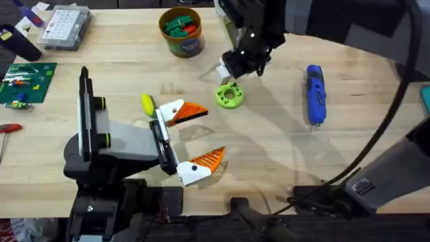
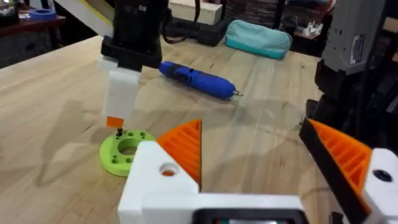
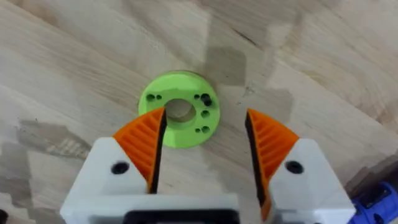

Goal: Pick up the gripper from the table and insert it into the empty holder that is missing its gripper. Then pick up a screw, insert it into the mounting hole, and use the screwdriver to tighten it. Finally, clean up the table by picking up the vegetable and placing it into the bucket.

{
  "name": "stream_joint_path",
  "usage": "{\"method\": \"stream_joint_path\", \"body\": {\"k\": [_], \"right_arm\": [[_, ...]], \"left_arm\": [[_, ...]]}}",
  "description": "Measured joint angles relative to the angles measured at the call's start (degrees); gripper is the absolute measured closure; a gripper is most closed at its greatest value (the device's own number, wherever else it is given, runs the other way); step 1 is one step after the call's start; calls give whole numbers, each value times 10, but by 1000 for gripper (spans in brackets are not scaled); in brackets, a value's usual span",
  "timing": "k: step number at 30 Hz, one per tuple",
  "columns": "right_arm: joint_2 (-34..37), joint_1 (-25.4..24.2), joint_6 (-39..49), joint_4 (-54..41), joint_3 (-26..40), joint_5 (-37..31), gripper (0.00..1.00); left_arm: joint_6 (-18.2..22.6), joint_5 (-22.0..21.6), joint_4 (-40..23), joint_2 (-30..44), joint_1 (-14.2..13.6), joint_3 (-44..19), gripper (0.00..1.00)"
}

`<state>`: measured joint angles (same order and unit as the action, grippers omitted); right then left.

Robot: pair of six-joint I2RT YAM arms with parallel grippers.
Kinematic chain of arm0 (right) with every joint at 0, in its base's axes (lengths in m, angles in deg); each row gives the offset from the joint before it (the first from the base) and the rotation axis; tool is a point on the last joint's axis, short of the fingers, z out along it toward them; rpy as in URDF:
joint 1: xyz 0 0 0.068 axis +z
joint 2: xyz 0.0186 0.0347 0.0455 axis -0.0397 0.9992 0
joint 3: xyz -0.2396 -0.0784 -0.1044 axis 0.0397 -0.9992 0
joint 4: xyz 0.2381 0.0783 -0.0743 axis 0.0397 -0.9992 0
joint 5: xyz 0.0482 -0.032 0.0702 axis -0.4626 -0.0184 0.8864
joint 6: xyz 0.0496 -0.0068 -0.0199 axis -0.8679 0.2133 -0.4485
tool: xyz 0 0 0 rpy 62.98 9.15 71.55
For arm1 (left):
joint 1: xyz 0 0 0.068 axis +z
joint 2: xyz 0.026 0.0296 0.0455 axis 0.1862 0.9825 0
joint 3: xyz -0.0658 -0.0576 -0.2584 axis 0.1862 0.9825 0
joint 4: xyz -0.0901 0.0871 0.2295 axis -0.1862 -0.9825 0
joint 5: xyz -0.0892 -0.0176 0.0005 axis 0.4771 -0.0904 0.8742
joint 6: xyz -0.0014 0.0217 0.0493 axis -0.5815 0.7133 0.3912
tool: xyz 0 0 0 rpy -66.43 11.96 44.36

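A green ring (image 1: 229, 95) with small holes lies mid-table. My right gripper (image 1: 232, 74) hangs just above it, open, and the tip of one orange pad is over the ring (image 3: 180, 127), with nothing gripped. From the left wrist, the right gripper (image 2: 117, 121) hovers over a small dark stud (image 2: 119, 132) on the ring (image 2: 127, 154). Open and holding nothing, my left gripper (image 1: 213, 133) sits beside the yellow vegetable (image 1: 147, 103). The blue screwdriver (image 1: 316, 94) lies to the right. At the back, the bucket (image 1: 185, 46) holds green and red toys. The loose gripper and its holder are out of view.
A clear compartment box (image 1: 64, 27) stands at the back left, a green circuit board (image 1: 23, 81) lies by the left edge, and a red-handled tool (image 1: 8, 128) lies below it. A teal pouch (image 2: 258, 38) rests beyond the screwdriver (image 2: 199, 79).
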<state>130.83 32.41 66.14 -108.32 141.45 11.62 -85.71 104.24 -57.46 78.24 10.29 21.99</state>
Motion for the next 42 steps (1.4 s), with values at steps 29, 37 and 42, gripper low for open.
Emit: {"method": "stream_joint_path", "body": {"k": [29,37,42], "right_arm": [[34,-15,-24,-37,0,2,410],[36,-15,-24,-23,0,8,483],[40,-15,-24,-20,0,20,486]], "left_arm": [[0,0,0,0,0,0,14],[0,0,0,0,0,0,15],[0,0,0,0,0,0,14]]}}
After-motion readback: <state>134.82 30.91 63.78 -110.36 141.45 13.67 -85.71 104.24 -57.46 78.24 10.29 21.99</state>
